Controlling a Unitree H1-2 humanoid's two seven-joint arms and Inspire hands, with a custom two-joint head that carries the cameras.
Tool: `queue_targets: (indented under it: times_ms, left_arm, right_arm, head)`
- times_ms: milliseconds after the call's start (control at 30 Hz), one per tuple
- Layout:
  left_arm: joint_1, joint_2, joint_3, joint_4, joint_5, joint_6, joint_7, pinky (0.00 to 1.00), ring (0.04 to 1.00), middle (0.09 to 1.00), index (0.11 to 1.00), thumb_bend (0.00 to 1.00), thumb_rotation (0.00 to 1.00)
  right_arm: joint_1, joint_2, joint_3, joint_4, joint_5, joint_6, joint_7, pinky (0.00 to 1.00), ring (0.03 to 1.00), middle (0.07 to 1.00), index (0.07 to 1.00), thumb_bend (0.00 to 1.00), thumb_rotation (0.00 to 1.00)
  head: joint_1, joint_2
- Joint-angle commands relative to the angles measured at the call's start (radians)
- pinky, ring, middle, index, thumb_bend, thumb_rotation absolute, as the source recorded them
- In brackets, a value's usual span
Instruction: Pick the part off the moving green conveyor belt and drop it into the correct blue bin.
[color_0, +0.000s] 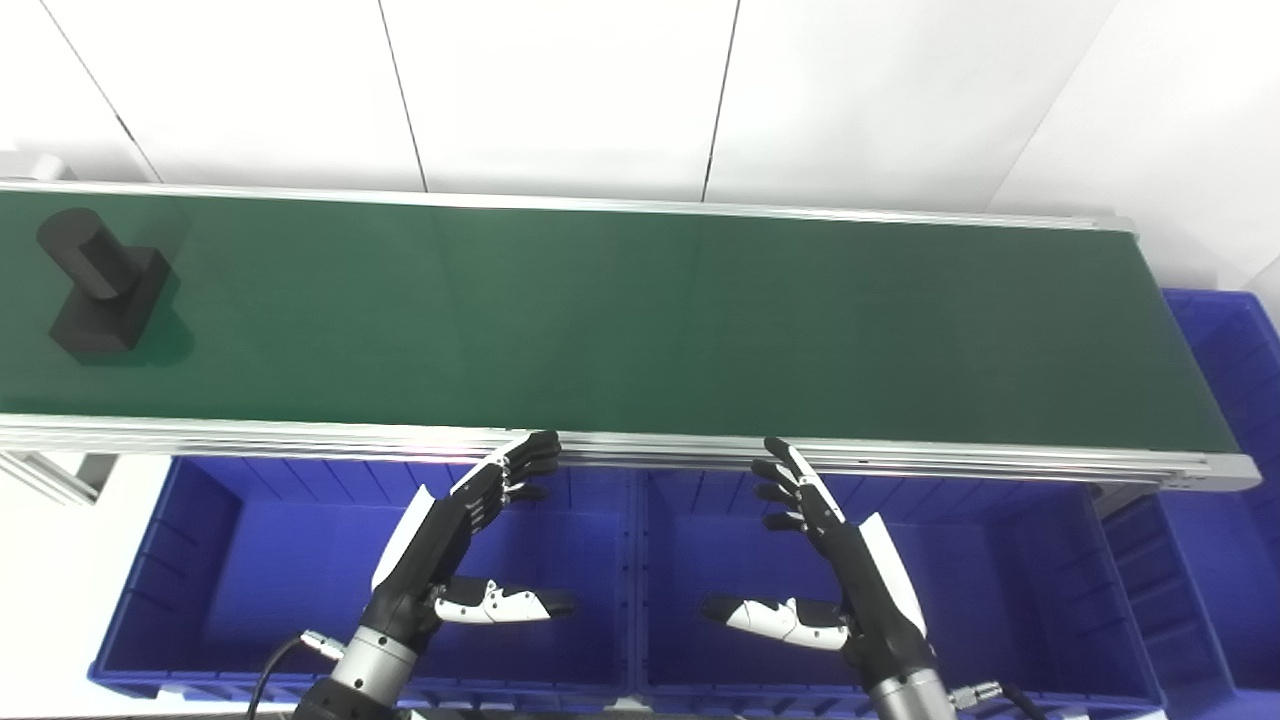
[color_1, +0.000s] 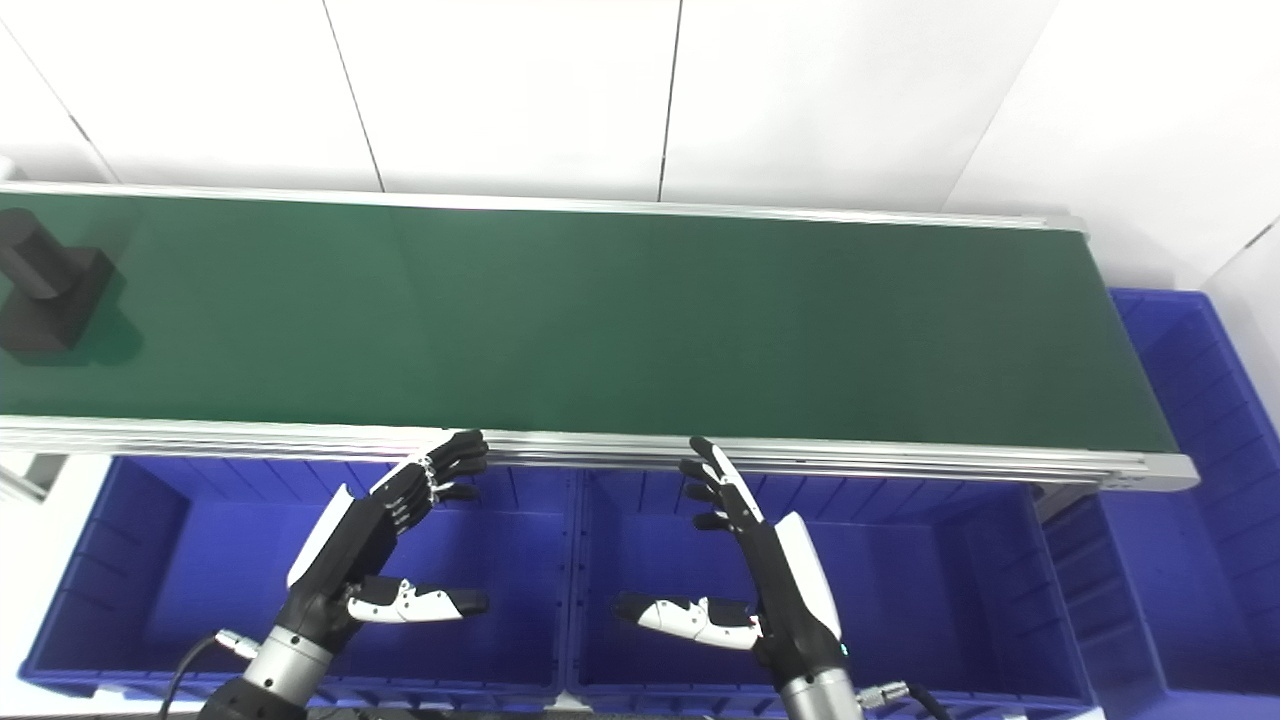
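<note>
A long green conveyor belt (color_0: 640, 320) is seen running from left to right, with silver rails along its edges. A black part (color_0: 98, 285) is seen lying on the belt at the far left end. The part is made of a flat square block with a round peg sticking out of it. It is well apart from both hands.

Below the near rail, two blue bins are placed side by side. The left bin (color_0: 200, 560) and the middle bin (color_0: 1000, 570) are touching along one wall. Nothing is seen inside them. A third blue bin (color_0: 1225, 480) is set at the right end of the belt.

The left hand (color_0: 455, 545) is held over the left bin, with nothing in it. Its fingers (color_0: 520, 465) are spread apart and reach up to the near rail, and the thumb is pointed toward the middle. The right hand (color_0: 845, 565) is held over the middle bin in the same way. Its fingers (color_0: 785, 480) are also spread apart and nothing is held.
</note>
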Motion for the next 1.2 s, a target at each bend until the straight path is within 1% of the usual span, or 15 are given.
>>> queue_targets:
  times_ms: [0,333,700,933,1067,1167]
  left_arm:
    - [-0.008,0.005,0.000,-0.018,0.004,-0.041,0.006,0.75,0.835,0.865,0.861,0.83,0.28]
    - [-0.008,0.007,-0.001,-0.021,-0.001,-0.041,0.001,0.77,0.843,0.870,0.864,0.82,0.27]
    - [-0.006,0.005,0.000,-0.021,0.011,-0.041,0.008,0.75,0.834,0.868,0.862,0.82,0.28]
    - [0.016,-0.003,0.011,-0.038,0.011,-0.038,0.019,0.76,0.832,0.863,0.867,0.83,0.28]
    - [0.047,-0.013,0.021,-0.061,0.036,-0.034,0.037,0.76,0.842,0.875,0.877,0.83,0.32]
    - [0.069,-0.019,0.022,-0.082,0.054,-0.011,0.048,0.78,0.845,0.879,0.878,0.84,0.34]
  right_arm:
    - [-0.003,0.005,-0.003,-0.013,0.001,-0.062,-0.009,0.73,0.839,0.884,0.957,0.78,0.37]
    - [-0.004,0.004,-0.002,-0.011,0.005,-0.065,-0.007,0.74,0.840,0.883,0.955,0.78,0.36]
    - [-0.005,0.002,-0.002,-0.009,0.009,-0.067,-0.005,0.74,0.840,0.883,0.955,0.79,0.36]
    - [-0.007,0.002,-0.003,-0.005,0.015,-0.073,-0.005,0.73,0.838,0.886,0.956,0.79,0.36]
    - [-0.003,0.002,-0.003,-0.009,0.012,-0.072,-0.005,0.74,0.842,0.885,0.956,0.79,0.36]
    - [-0.002,0.000,-0.004,-0.008,0.013,-0.077,-0.005,0.74,0.841,0.884,0.956,0.78,0.36]
  head:
    - [0.000,0.000]
    - [0.001,0.001]
    - [0.001,-0.001]
    - [-0.001,-0.002]
    - [0.001,-0.003]
    - [0.006,-0.004]
